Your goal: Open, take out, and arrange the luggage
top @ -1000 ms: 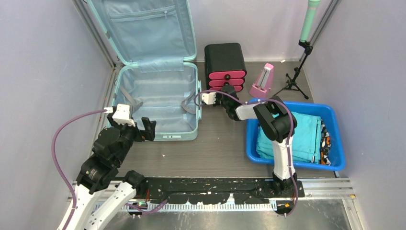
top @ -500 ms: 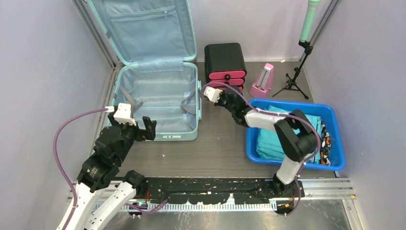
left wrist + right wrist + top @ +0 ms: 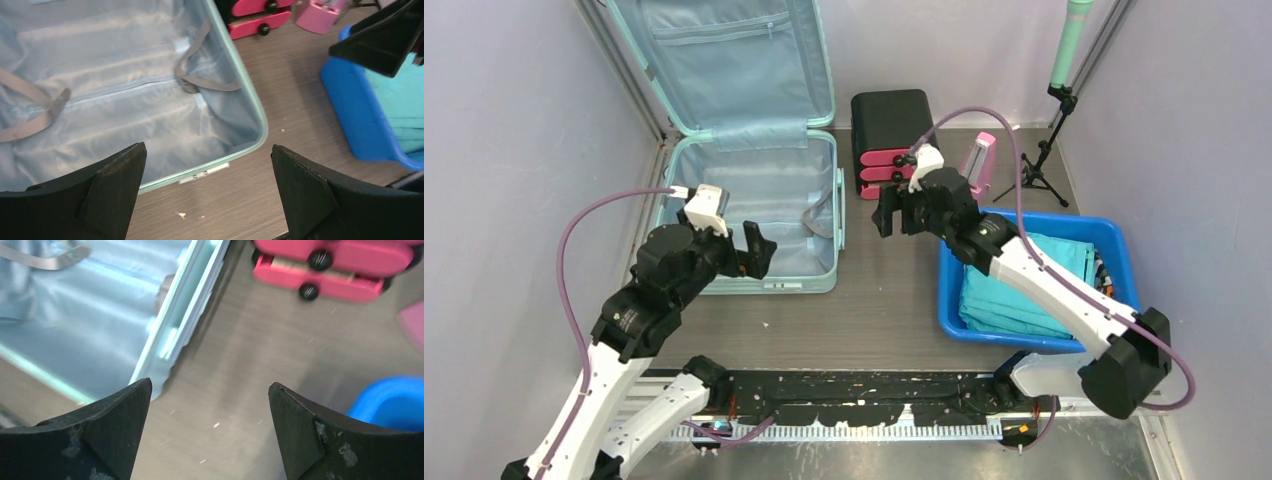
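Note:
The luggage (image 3: pixel 754 195) is a pale mint-green hard-shell suitcase lying open at the back left. Its lid (image 3: pixel 724 60) leans on the back wall, showing light blue lining and a zip pocket. Grey straps (image 3: pixel 819 215) lie loose in the base. My left gripper (image 3: pixel 746 255) hovers open over the near right corner of the luggage (image 3: pixel 125 100), with nothing between its fingers (image 3: pixel 207 147). My right gripper (image 3: pixel 899 215) hangs open and empty over the bare table just right of the luggage (image 3: pixel 90 315); in its wrist view the right gripper (image 3: pixel 210 385) frames only tabletop.
A black drawer box with pink drawers (image 3: pixel 894 135) stands behind the right gripper, a pink wedge-shaped object (image 3: pixel 972 170) beside it. A blue tub (image 3: pixel 946 290) with folded teal cloth (image 3: pixel 1024 280) sits at the right. A tripod stand (image 3: pixel 1044 160) stands at the back right.
The right gripper was shut at the front of the drawer box by its lowest drawer; it has opened and pulled up and back toward the front. The left arm has shifted right along the suitcase's near edge.

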### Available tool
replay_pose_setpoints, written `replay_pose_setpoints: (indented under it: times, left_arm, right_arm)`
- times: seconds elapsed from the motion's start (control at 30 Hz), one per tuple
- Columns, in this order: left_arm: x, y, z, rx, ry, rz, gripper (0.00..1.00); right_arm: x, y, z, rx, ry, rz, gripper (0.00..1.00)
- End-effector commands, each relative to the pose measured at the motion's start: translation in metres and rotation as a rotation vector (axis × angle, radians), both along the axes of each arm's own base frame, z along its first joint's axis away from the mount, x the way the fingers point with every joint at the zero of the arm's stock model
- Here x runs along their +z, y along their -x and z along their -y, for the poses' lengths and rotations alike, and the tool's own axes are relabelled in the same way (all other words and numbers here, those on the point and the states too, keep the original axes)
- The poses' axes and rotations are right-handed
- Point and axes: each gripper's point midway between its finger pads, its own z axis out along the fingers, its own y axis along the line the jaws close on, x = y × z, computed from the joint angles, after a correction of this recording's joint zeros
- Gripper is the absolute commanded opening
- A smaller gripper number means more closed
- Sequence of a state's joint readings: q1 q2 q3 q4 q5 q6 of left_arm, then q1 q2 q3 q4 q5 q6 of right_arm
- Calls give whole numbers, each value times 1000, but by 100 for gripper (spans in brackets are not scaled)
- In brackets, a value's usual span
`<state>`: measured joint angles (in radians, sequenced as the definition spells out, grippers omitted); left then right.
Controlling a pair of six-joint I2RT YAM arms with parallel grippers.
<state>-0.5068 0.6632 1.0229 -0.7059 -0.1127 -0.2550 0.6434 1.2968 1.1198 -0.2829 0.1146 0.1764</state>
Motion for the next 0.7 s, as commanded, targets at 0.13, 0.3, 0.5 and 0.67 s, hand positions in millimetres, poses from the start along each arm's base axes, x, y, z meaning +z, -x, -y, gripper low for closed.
replay_pose_setpoints:
  times: [0.13, 0.3, 0.5, 0.67]
  left_arm:
    - [15, 10, 41, -208, 86, -48, 100]
    - [12, 20, 62, -308, 151, -102, 100]
    - [15, 26, 69, -346, 209, -81, 100]
    - [11, 23, 62, -314, 188, -60, 100]
  right_arm:
    - [10, 61, 29, -226, -278, -243, 95]
    - [30, 77, 60, -279, -273, -168, 96]
    - [43, 95, 83, -290, -299, -85, 96]
    - [37, 89, 80, -275, -326, -31, 99]
